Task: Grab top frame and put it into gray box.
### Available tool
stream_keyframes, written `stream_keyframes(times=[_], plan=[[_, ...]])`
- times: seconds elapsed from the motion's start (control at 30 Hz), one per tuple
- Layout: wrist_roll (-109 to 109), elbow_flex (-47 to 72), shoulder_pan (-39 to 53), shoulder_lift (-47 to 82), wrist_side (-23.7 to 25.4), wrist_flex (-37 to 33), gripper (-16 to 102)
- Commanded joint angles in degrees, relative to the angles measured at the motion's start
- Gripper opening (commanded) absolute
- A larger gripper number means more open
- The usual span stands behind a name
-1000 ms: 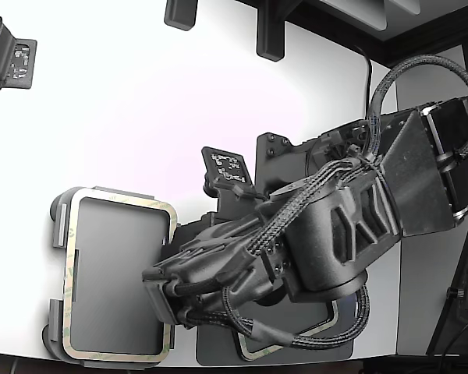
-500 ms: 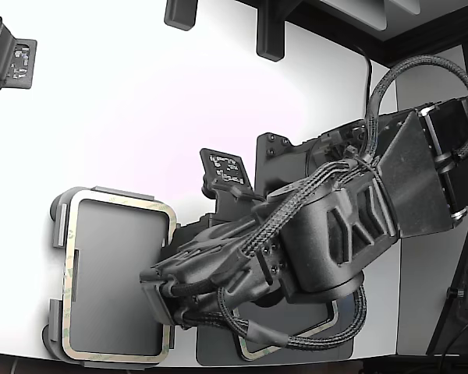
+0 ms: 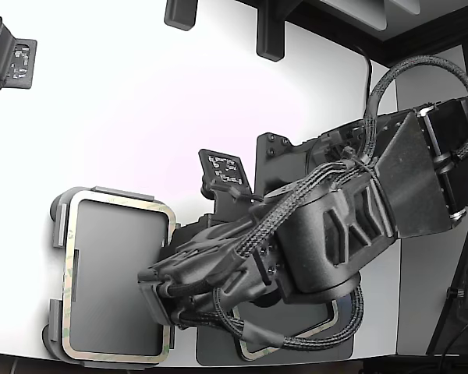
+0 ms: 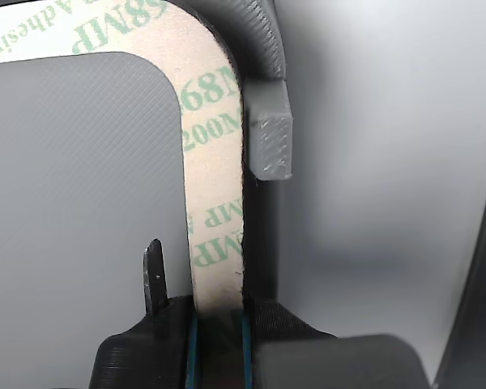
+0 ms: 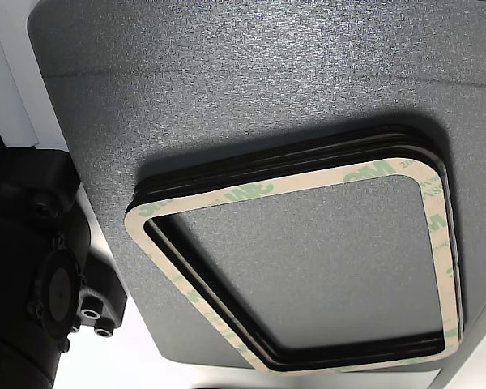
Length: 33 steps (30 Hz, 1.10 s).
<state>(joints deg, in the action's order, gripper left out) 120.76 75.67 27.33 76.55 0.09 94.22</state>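
Observation:
The top frame (image 3: pixel 70 273), a beige ring with faint green print, lies within the outline of the gray box (image 3: pixel 56 222) at the exterior view's lower left. My gripper (image 3: pixel 157 300) reaches over the box's right side. In the wrist view the jaws of my gripper (image 4: pixel 219 312) are shut on one long side of the top frame (image 4: pixel 211 211). That side runs along the gray box's raised tab (image 4: pixel 269 138), over the box floor. I cannot tell whether the frame rests flat or hangs just above it.
A stack of identical frames (image 5: pixel 308 182) sits on a dark gray mat (image 5: pixel 227 73), mostly hidden under my arm in the exterior view (image 3: pixel 253 348). A black tagged block (image 3: pixel 228 167) stands behind my arm. Another black device (image 3: pixel 4 58) is at the table's far left corner.
My arm has crept slightly toward the exterior view's left and lower edge, over the box. The frame's place in the box looks unchanged.

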Motion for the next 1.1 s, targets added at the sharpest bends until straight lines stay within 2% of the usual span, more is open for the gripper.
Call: stream_keyframes(times=[0.0, 1.07], plan=[[0.4, -1.5, -0.8, 1.1, 0.2, 0.3, -11], [0.6, -1.1, -0.8, 0.6, -0.3, -1.1, -11]])
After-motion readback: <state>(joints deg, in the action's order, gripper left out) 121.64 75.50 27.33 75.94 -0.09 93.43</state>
